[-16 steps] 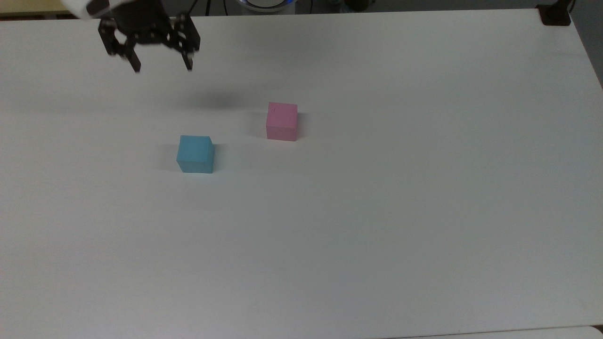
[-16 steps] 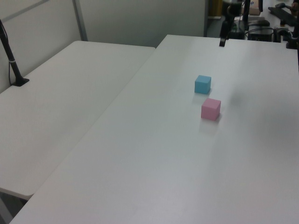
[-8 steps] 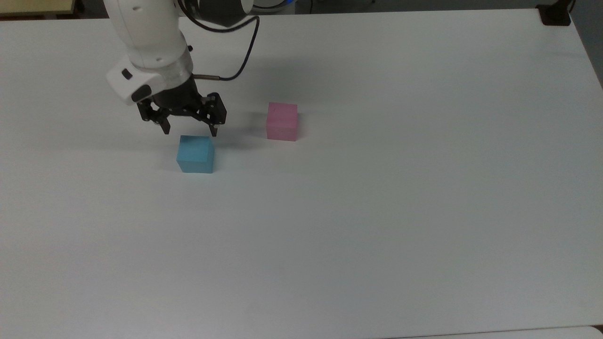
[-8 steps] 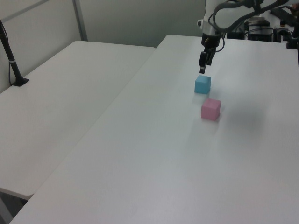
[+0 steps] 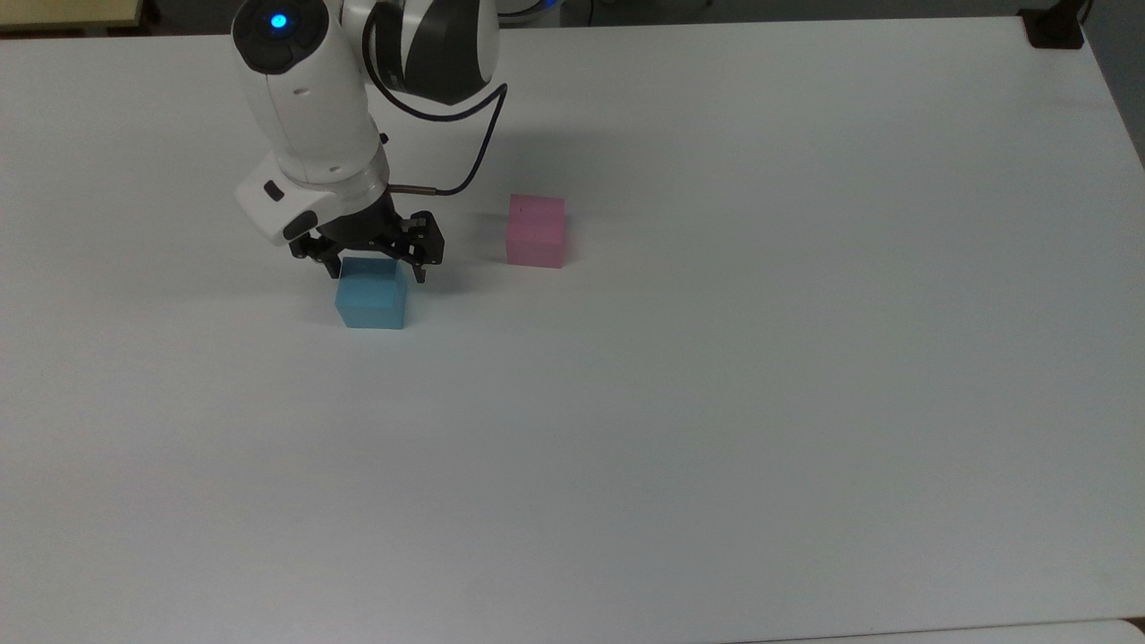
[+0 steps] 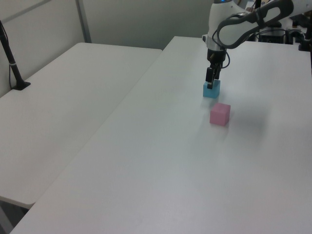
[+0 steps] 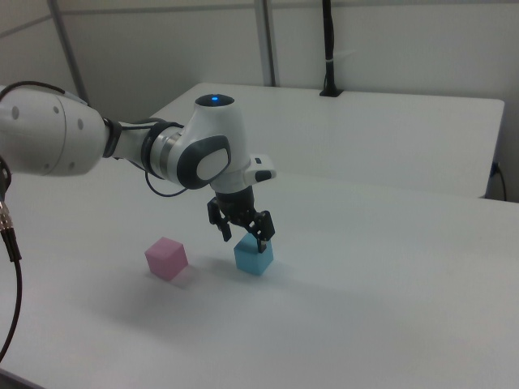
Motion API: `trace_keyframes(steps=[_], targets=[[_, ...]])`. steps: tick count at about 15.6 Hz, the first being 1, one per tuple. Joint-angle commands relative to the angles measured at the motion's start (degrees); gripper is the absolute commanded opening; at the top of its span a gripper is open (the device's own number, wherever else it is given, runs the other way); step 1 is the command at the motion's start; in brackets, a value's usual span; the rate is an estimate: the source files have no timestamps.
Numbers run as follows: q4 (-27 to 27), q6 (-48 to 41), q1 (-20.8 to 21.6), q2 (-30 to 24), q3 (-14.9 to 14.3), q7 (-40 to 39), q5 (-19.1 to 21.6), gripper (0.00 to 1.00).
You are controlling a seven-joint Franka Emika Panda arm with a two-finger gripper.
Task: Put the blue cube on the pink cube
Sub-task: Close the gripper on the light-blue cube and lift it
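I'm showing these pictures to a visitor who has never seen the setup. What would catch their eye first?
Probably the white robot arm reaching down, its open gripper straddling the blue cube on the white table. Next, the pink cube, standing apart to the top view's right of the blue one.

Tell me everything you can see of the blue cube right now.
The blue cube is small, light sky-blue, with plain matte faces. It sits flat on the white table, apart from the pink cube. The open gripper is lowered around its top, one finger on each side; contact cannot be told.
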Motion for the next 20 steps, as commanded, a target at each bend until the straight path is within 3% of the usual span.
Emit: trace_keyframes(steps=[1,4,5,7,9,13,17,20], targets=[[-0.7,1.0,0.2,-0.2,0.0,1.9,-2.2,0.99],[-0.7,1.2,0.1,0.0,0.0,1.9,-2.3,0.98],[-0.7,1.1,0.3,0.5,0.0,1.9,-2.3,0.91],[-1.0,1.1,0.7,0.7,0.1,1.8,-2.5,0.67],[-1.2,0.4,0.9,0.2,0.1,1.8,-3.1,0.51],[-3.4,-5.5,1.1,-7.5,1.4,1.0,-3.2,0.50],[-9.8,-8.2,1.1,-16.8,6.1,1.7,-3.3,0.50],[-10.5,-11.4,1.2,-18.5,10.1,5.2,-3.4,0.51]])
